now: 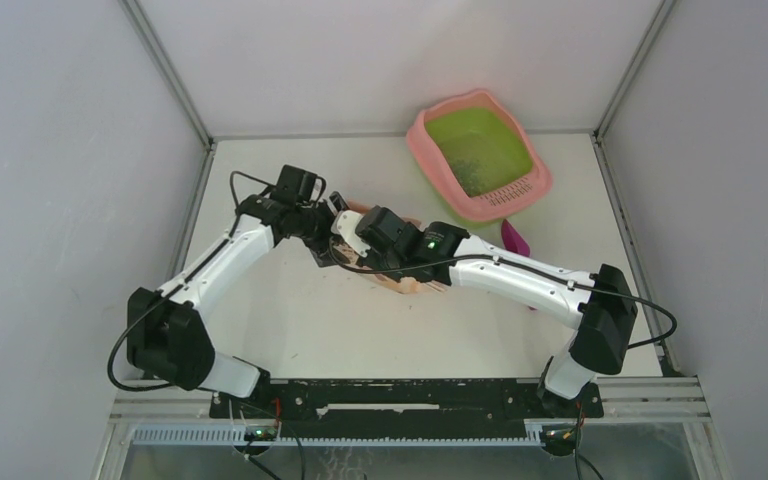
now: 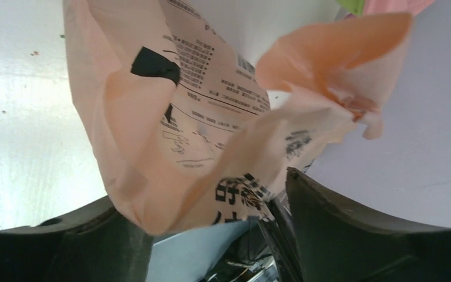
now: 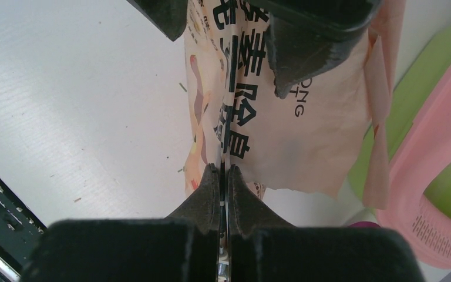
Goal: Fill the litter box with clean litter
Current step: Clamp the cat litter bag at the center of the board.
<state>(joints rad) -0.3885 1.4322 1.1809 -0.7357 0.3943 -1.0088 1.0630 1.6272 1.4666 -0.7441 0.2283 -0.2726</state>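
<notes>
Right gripper (image 3: 223, 170) clamps the printed bag (image 3: 305, 135), left gripper (image 2: 205, 205) gaping around it, seemingly readying a pour toward the one-o'clock litter box (image 1: 420, 145).

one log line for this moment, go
right pincer: shut on bag | left pincer: open around bag | litter box: sparse litter

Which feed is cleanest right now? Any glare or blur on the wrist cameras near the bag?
Top view: evenly lit and sharp, only soft shadows, litter box clear. Left wrist view: the bag fills the frame, slightly soft, and the table at left is washed out by glare. Right wrist view: bag print crisp, the right fingers dark and blurred.
</notes>
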